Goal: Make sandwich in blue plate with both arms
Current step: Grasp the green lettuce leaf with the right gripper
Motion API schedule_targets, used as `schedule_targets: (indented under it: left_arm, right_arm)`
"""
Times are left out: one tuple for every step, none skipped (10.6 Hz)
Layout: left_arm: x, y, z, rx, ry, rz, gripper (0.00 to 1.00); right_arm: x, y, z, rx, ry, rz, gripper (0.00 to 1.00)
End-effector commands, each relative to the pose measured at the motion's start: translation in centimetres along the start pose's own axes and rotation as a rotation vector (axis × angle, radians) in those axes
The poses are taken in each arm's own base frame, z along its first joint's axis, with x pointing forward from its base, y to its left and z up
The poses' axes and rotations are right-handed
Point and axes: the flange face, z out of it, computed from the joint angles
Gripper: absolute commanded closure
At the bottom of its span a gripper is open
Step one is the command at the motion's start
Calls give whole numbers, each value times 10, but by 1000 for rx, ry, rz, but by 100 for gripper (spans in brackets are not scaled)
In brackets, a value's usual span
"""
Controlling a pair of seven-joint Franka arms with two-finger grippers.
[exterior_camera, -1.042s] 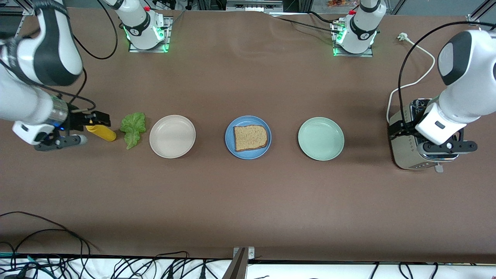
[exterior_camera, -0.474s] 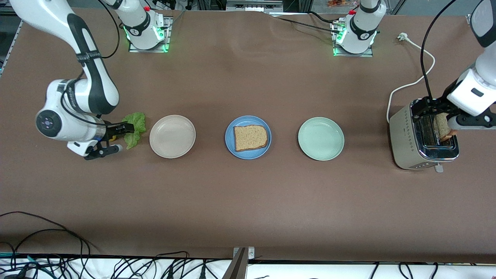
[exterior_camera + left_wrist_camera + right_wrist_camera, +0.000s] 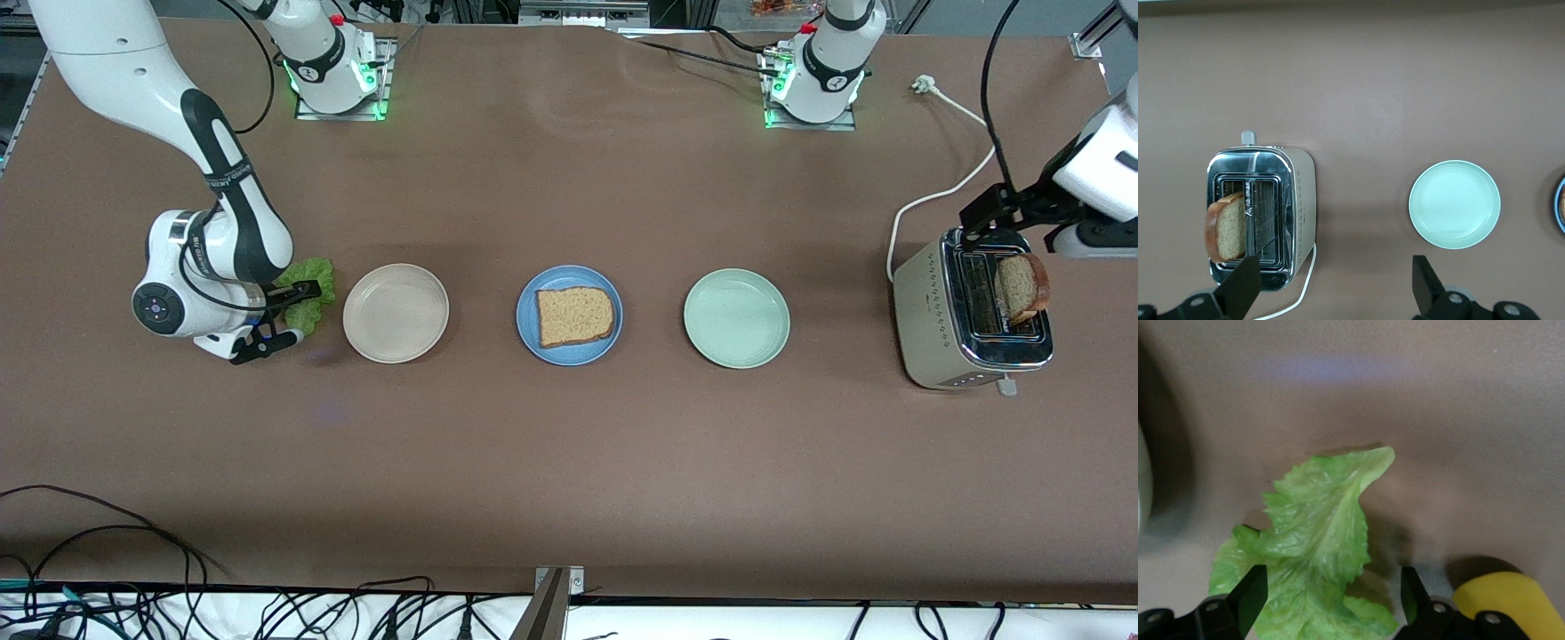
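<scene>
One brown bread slice (image 3: 575,316) lies flat on the blue plate (image 3: 527,313) at the table's middle. A second bread slice (image 3: 1022,286) (image 3: 1227,227) stands tilted out of a slot of the steel toaster (image 3: 944,329) (image 3: 1301,200). My left gripper (image 3: 1036,227) (image 3: 1335,277) hangs open above the toaster, with nothing between its fingers. The green lettuce leaf (image 3: 313,283) (image 3: 1318,533) lies on the table beside the beige plate (image 3: 396,313). My right gripper (image 3: 289,314) (image 3: 1333,587) is low over the leaf, open, one finger on each side of it.
A pale mint plate (image 3: 736,318) (image 3: 1455,204) sits between the blue plate and the toaster. A yellow bottle (image 3: 1501,603) lies close beside the right gripper. The toaster's white cord (image 3: 933,191) runs toward the left arm's base.
The right arm swung from the yellow bottle to the lettuce and came down over it. The left gripper rose off the toaster, where the bread slice now shows.
</scene>
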Motion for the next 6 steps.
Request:
schedule_targets:
  left_arm:
    - [-3,2,-23,2,3,16,0]
    - [-3,8,-20,11,-1,27,0]
    - [-3,9,-15,10,-23,27,0]
    - [-4,8,-14,12,-31,30,0]
    - [-2,8,-16,15,-23,41,0]
    - [1,3,-15,3,-18,33,0]
  right_arm:
    - [-2,0,1,18,2,-16,56]
    - [-1,0,-1,17,5,-8,70]
    - [-1,-1,-1,17,3,-8,81]
    - [0,-2,-2,18,2,-10,92]
    - [1,-3,-5,26,-2,-8,100]
    - [2,-5,-7,61,9,14,100]
